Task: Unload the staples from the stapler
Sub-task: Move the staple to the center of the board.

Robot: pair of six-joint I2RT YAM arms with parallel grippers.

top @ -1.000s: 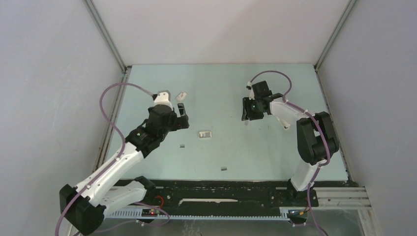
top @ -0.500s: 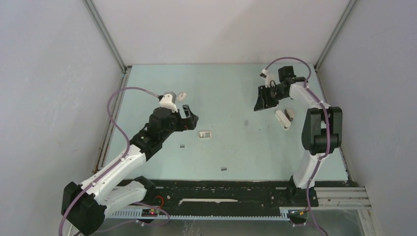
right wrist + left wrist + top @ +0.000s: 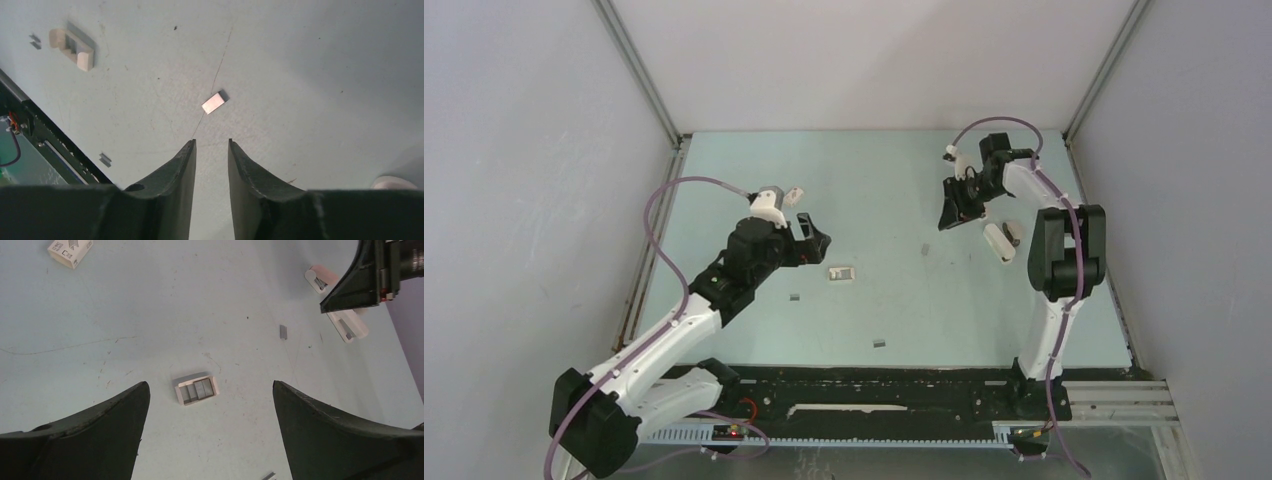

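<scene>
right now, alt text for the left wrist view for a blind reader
Open left gripper, dark fingers spread wide, hovers over a small white tray of grey staples on a pale green table. A loose staple strip and white stapler lie upper right, beside the right gripper.

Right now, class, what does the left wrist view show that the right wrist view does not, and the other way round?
Only the left wrist view: the white-and-red box and a clear sight of the white stapler. Only the right wrist view: the black rail. Both: the small white tray holding staples, and loose staple strips lying apart from it.
</scene>
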